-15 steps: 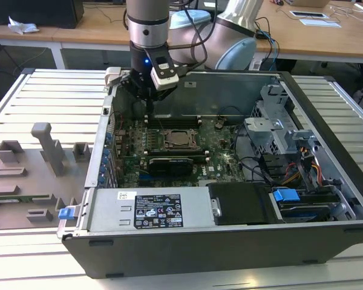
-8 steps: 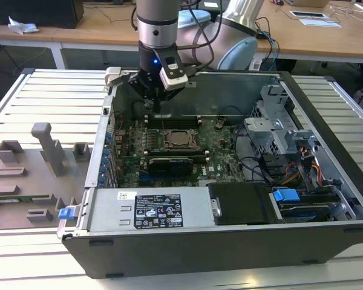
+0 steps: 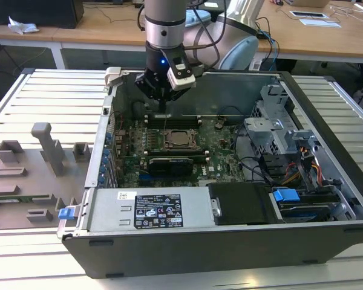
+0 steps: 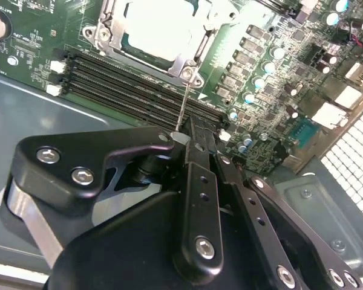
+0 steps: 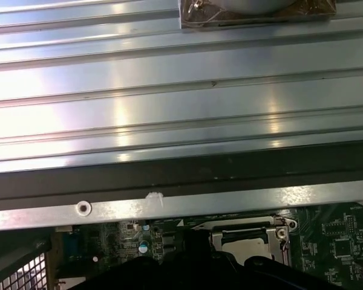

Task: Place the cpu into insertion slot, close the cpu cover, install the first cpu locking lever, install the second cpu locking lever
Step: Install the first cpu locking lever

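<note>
**First:** Black matte link bars with bright screw heads sit closest in the second wrist view. That is the gripper [image 4: 184, 138], and its fingers are drawn nearly together.

**Second:** Together on what?

**First:** On the upper end of the locking lever [image 4: 186, 99], a thin bare steel wire. It rises steeply from the socket's corner to the fingertips and looks pinched there.

**Second:** And the cpu?

**First:** The cpu [image 4: 160, 27] lies flat in the insertion slot [image 4: 142, 53], its top pale and smooth. The cpu cover [image 4: 190, 60], a thin stamped silvery frame, lies down around it. A screw [image 4: 189, 72] sits at the corner where the wire starts.

**Second:** What borders that?

**First:** Long, narrow black memory slots [image 4: 127, 81] run just beside the cover's edge, between the socket and the gripper. Round-topped capacitors [image 4: 249, 96] stud the green motherboard [image 4: 221, 51].

**Second:** How much room is there?

**First:** In the exterior view the gripper [image 3: 163, 107] hangs inside the open computer case [image 3: 230, 90], near the wall farthest from that camera. The board around the socket is low, with open space above it. The grey drive cage [image 3: 278, 127] stands at the exterior view's right, and the boxy power supply [image 3: 148, 208] lies along the near edge. Both are well apart from the gripper. The case rests on a ribbed metal table [image 3: 54, 90].
</note>
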Motion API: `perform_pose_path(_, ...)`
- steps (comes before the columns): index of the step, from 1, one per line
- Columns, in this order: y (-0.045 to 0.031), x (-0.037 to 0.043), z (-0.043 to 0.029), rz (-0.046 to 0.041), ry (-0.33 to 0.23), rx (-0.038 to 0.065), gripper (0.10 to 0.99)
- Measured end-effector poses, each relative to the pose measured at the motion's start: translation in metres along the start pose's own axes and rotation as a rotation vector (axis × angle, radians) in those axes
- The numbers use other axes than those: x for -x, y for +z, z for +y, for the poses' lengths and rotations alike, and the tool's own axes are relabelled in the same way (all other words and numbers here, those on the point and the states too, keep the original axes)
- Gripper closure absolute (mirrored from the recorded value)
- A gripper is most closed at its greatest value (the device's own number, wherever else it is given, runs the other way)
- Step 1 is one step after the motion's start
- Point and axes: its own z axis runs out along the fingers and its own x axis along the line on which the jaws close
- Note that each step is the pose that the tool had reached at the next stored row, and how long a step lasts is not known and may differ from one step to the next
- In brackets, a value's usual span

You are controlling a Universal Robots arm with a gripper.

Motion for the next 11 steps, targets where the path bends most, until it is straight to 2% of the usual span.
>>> perform_pose_path(5,0.0001,0.0071,0.0006,0.0006,-0.015,0.000,0.980)
perform_pose_path(10,0.0004,0.0072,0.0006,0.0044,-0.118,-0.002,0.980)
perform_pose_path(11,0.0004,0.0072,0.0006,0.0045,-0.122,-0.002,0.980)
